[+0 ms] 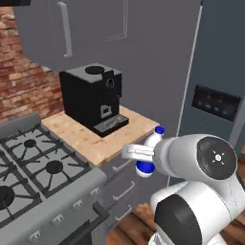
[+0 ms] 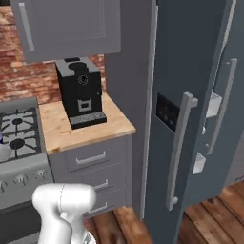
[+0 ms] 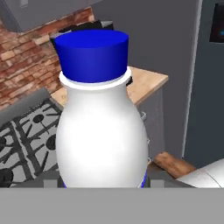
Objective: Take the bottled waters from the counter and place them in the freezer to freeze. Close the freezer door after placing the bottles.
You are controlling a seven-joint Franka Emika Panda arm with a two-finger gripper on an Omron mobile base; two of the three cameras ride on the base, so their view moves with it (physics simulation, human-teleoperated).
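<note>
A white water bottle (image 1: 152, 142) with a blue cap and blue label hangs tilted in the air well in front of the counter (image 1: 91, 136) and the grey drawers. My gripper (image 1: 145, 157) is shut on its body. In the hand view the same bottle (image 3: 101, 131) stands close up, cap upward, between the fingers. To the right stands the freezer door (image 1: 215, 72) with its black dispenser panel. In the right base view the freezer door (image 2: 167, 71) stands ajar, and pale bins (image 2: 213, 105) show behind it.
A black coffee machine (image 1: 93, 95) stands on the counter against the wall. The grey gas stove (image 1: 33, 167) lies left of the counter. Grey wall cabinets (image 1: 72, 28) hang above. The door's long bar handle (image 2: 178, 152) juts out over the wooden floor (image 2: 124, 224).
</note>
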